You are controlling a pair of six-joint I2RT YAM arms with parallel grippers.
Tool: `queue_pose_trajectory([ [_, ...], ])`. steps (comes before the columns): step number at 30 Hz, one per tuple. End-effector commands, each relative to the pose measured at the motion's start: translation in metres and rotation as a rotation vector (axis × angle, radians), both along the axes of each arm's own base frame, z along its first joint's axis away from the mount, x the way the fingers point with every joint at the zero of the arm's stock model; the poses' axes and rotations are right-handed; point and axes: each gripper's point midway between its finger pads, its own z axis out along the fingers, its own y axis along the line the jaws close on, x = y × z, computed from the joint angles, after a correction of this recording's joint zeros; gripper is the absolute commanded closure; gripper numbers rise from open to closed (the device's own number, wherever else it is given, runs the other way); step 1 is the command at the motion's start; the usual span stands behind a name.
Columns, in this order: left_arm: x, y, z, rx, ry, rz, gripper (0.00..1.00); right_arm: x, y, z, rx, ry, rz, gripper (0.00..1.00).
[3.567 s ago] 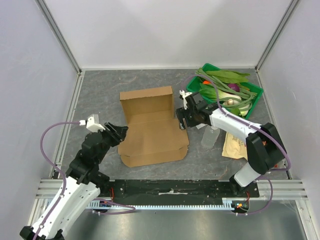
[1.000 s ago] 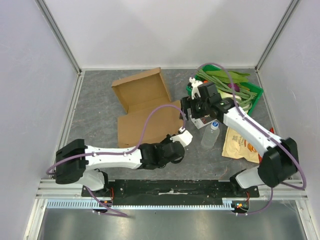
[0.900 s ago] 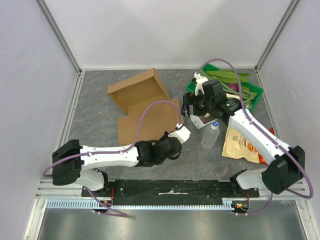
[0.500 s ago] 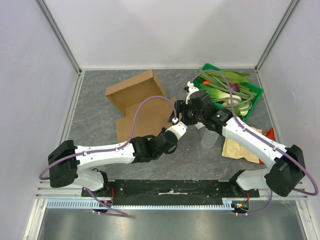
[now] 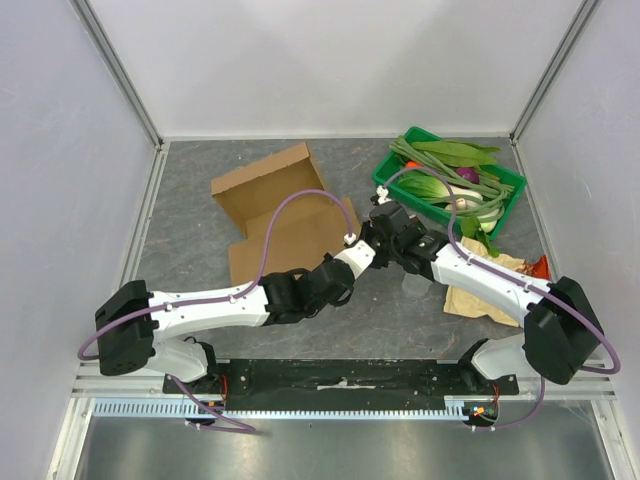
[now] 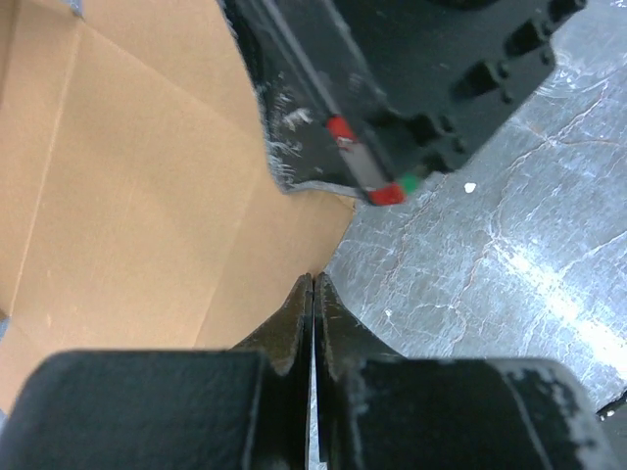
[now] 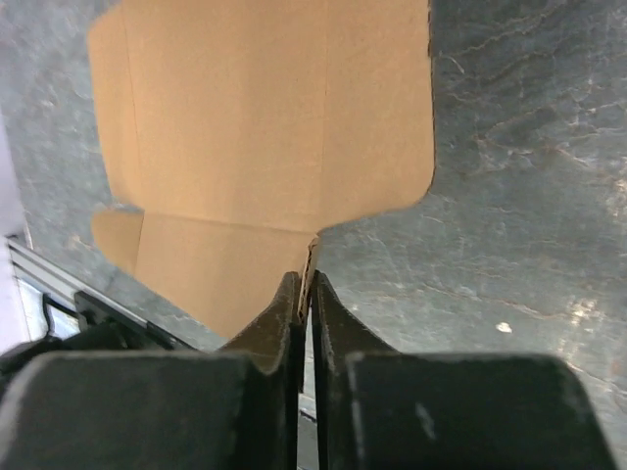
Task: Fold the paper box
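Brown corrugated cardboard, plain and unprinted, makes up the paper box (image 5: 265, 190). It lies left of the table's middle as a creased blank, one corner notched. Its far panel is tilted up off the surface and the near panel is raised too. The blank sits skewed to the table's edges, and its long creases run slantwise from the near left toward the far right.

The grey, marbled table (image 5: 190, 215) is bare to the left of the blank as far as the aluminium rail (image 5: 140, 230), and bare again in a strip along the white back wall. The right side is crowded. A green plastic tray (image 5: 385, 172) holds long leafy vegetables (image 5: 450, 165), a crinkly tan snack bag (image 5: 480, 295) lies nearer, and a clear bottle (image 5: 412, 288) shows partly under the right arm. Both arms lie across the near side and meet at the blank's near right corner. A purple cable (image 5: 290, 212) loops over the cardboard.

The left gripper (image 6: 313, 292) has its dark, tapered jaws pressed together, with the tips at the cardboard's notched edge. Whether any sheet sits between them cannot be told. The right gripper (image 7: 305, 286) has its jaws closed onto a thin cardboard edge seen end-on, pinching it where two rounded flaps meet.
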Motion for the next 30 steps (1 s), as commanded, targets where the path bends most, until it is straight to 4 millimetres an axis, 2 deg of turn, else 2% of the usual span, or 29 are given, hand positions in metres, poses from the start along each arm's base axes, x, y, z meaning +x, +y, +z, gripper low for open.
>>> queue_pose_trajectory([
  [1, 0.006, -0.002, 0.025, -0.109, -0.038, 0.037, 0.86, 0.018, 0.003, 0.03, 0.059, -0.085, -0.074, 1.0],
  [3, 0.006, 0.003, 0.028, -0.109, -0.071, 0.018, 0.63, 0.018, 0.006, 0.033, 0.069, -0.072, -0.065, 1.0],
  [4, 0.004, 0.01, 0.02, -0.082, -0.071, 0.012, 0.51, 0.018, 0.007, 0.037, 0.074, -0.065, -0.063, 1.0],
  [7, 0.0, 0.013, 0.013, -0.019, -0.067, -0.038, 0.41, 0.015, 0.013, 0.04, 0.09, -0.034, -0.032, 1.0],
  [9, -0.003, 0.014, 0.001, 0.048, -0.043, -0.064, 0.41, 0.015, 0.013, 0.04, 0.1, -0.022, -0.024, 1.0],
  [13, -0.007, 0.005, -0.002, 0.078, -0.047, -0.089, 0.41, 0.014, 0.012, 0.045, 0.126, -0.004, -0.024, 1.0],
  [16, 0.004, 0.005, -0.004, 0.123, -0.094, -0.03, 0.42, 0.014, 0.012, 0.052, 0.145, -0.002, -0.017, 1.0],
  [17, 0.015, 0.015, 0.0, 0.165, -0.144, 0.045, 0.44, 0.012, 0.013, 0.053, 0.151, 0.0, -0.01, 1.0],
  [18, 0.018, 0.018, 0.0, 0.193, -0.155, 0.074, 0.48, 0.012, 0.013, 0.056, 0.156, -0.003, -0.004, 1.0],
  [19, 0.023, 0.015, 0.001, 0.217, -0.167, 0.095, 0.68, 0.012, 0.013, 0.059, 0.162, -0.014, 0.01, 1.0],
  [20, 0.026, 0.022, 0.004, 0.248, -0.177, 0.129, 0.8, 0.013, 0.013, 0.063, 0.166, -0.03, 0.025, 1.0],
  [21, 0.026, 0.02, 0.007, 0.225, -0.164, 0.145, 0.88, 0.016, 0.01, 0.07, 0.143, -0.088, 0.061, 0.96],
  [22, 0.026, 0.016, 0.017, 0.189, -0.162, 0.14, 0.91, 0.021, 0.008, 0.079, 0.132, -0.142, 0.074, 0.88],
  [23, 0.022, 0.012, 0.019, 0.16, -0.138, 0.122, 0.92, 0.027, 0.003, 0.087, 0.118, -0.188, 0.077, 0.67],
  [24, 0.021, 0.01, 0.022, 0.125, -0.116, 0.128, 0.93, 0.032, -0.005, 0.097, 0.097, -0.247, 0.094, 0.53],
  [25, 0.021, 0.009, 0.027, 0.1, -0.1, 0.13, 0.95, 0.039, -0.011, 0.106, 0.097, -0.278, 0.087, 0.31],
  [26, 0.018, 0.009, 0.032, 0.076, -0.073, 0.122, 0.96, 0.055, -0.032, 0.112, 0.088, -0.304, 0.034, 0.2],
  [28, 0.02, 0.007, 0.045, 0.009, -0.02, 0.141, 0.98, 0.066, -0.048, 0.133, 0.128, -0.355, 0.027, 0.04],
  [29, 0.023, 0.017, 0.048, 0.015, 0.004, 0.172, 0.98, 0.08, -0.068, 0.138, 0.134, -0.366, -0.01, 0.02],
  [30, 0.026, 0.013, 0.065, -0.054, 0.02, 0.2, 0.98, 0.08, -0.067, 0.145, 0.16, -0.371, 0.023, 0.02],
])
